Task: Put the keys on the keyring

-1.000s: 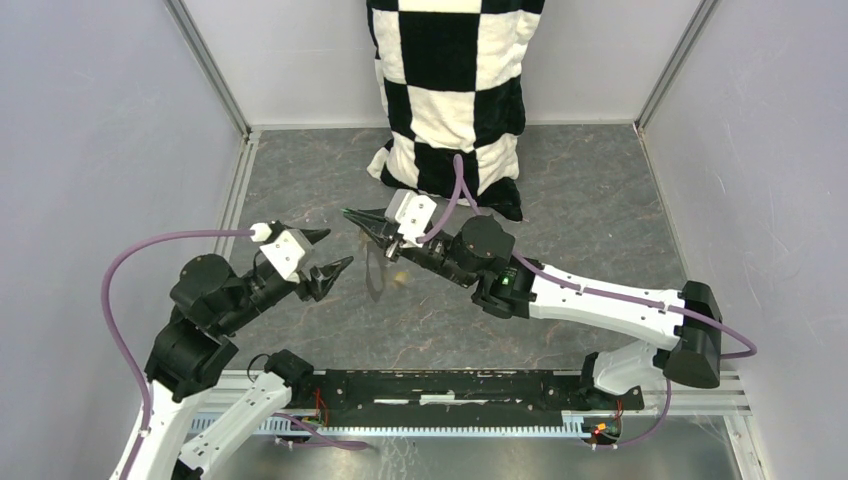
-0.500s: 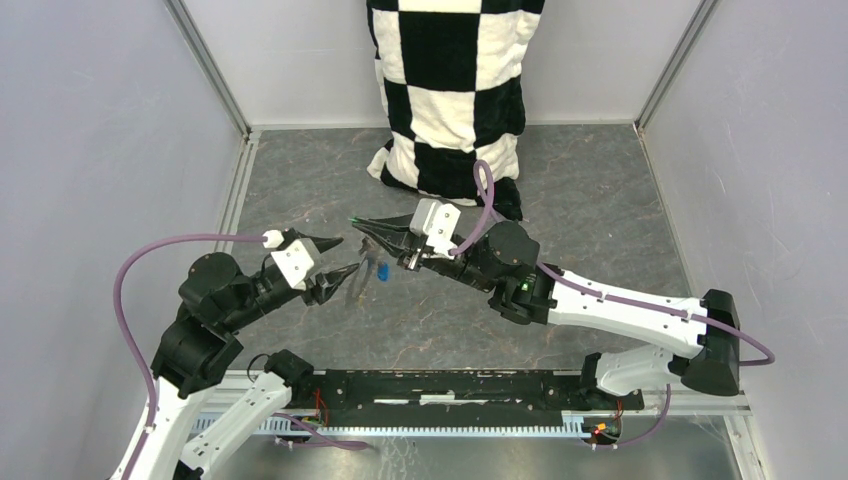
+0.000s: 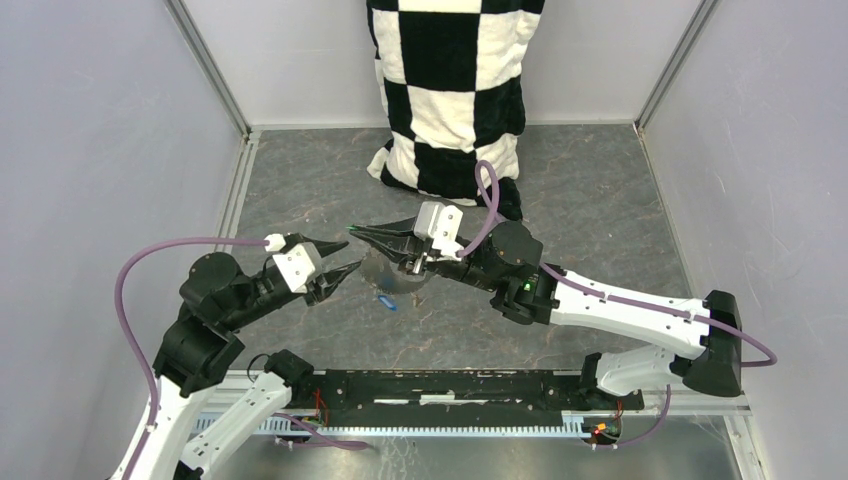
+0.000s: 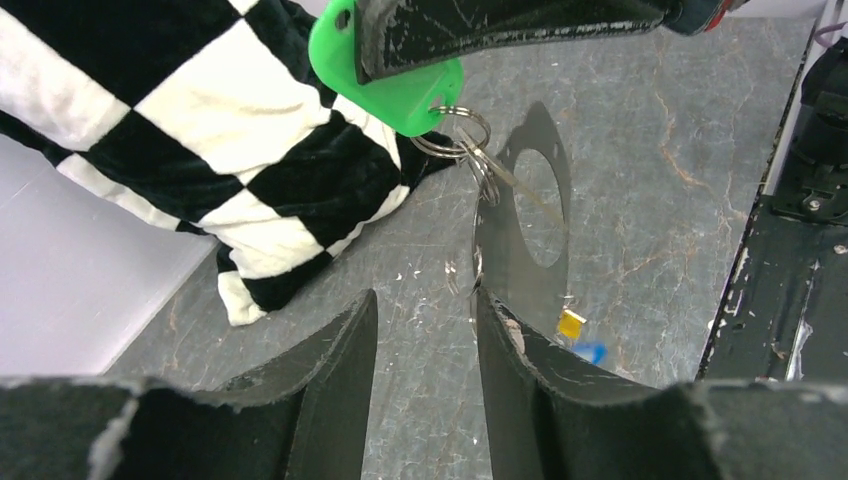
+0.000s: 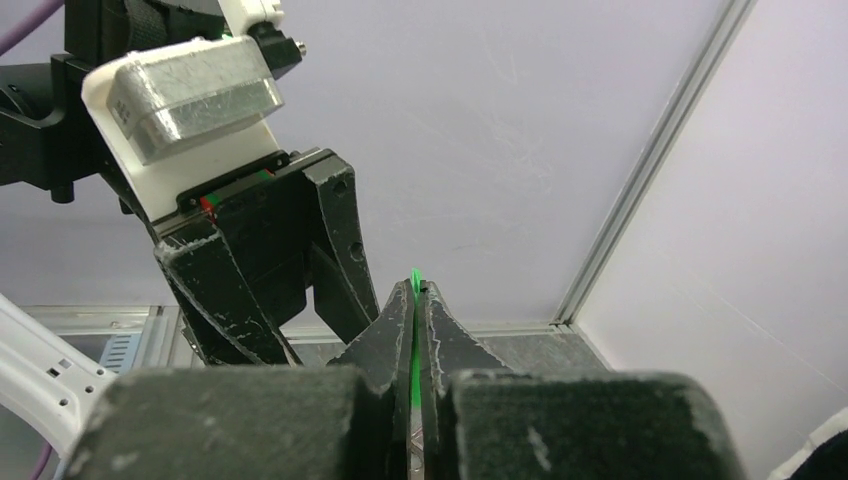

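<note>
**Keyring**: light, limp strap with thin wire rings. It hangs above the desk from the green key and is likely to swing.
**Green key:** tiny, hard, probably slick. Right fingers are clamped flat on its head.
**Left fingers**: part-open, empty, near the strap.
**Blue key**, **yellow key**: hanging with the keyring, best pinched by the plastic heads.

No readable text, label, brand or number (in any view)
</note>
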You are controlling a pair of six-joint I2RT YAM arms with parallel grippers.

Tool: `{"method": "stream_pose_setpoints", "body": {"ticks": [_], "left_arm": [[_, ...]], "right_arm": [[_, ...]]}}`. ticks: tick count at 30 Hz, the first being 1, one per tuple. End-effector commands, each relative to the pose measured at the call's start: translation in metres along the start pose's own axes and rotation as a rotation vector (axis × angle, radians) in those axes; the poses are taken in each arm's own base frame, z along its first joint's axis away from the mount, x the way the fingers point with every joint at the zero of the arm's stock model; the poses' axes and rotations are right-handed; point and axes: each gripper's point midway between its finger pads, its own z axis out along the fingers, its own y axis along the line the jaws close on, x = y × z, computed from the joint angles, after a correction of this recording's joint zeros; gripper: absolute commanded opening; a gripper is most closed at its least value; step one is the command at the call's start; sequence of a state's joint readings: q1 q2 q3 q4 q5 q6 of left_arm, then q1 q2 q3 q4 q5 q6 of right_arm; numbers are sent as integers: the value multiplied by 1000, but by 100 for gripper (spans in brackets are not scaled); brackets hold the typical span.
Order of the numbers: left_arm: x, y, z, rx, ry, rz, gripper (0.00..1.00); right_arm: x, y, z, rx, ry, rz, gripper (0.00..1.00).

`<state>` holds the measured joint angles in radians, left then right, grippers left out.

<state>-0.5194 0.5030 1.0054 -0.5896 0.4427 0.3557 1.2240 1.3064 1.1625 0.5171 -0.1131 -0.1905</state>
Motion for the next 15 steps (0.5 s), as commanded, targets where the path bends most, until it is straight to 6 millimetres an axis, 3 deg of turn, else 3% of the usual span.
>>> {"method": "stream_pose_setpoints", "body": {"ticks": [1, 5, 10, 15], "left_arm": [[-2, -3, 1, 27, -28, 78, 47], [-16, 13, -2, -72, -86, 89, 47], [-32, -6, -6, 38, -128, 54, 50], [-30, -4, -6, 23, -133, 77, 49]], "right_arm": [[-48, -3, -3, -2, -133, 7, 0], [-49, -2, -1, -11, -136, 21, 0], [-44, -2, 2, -5, -119, 22, 0], [-44, -2, 4, -8, -118, 31, 0]]}}
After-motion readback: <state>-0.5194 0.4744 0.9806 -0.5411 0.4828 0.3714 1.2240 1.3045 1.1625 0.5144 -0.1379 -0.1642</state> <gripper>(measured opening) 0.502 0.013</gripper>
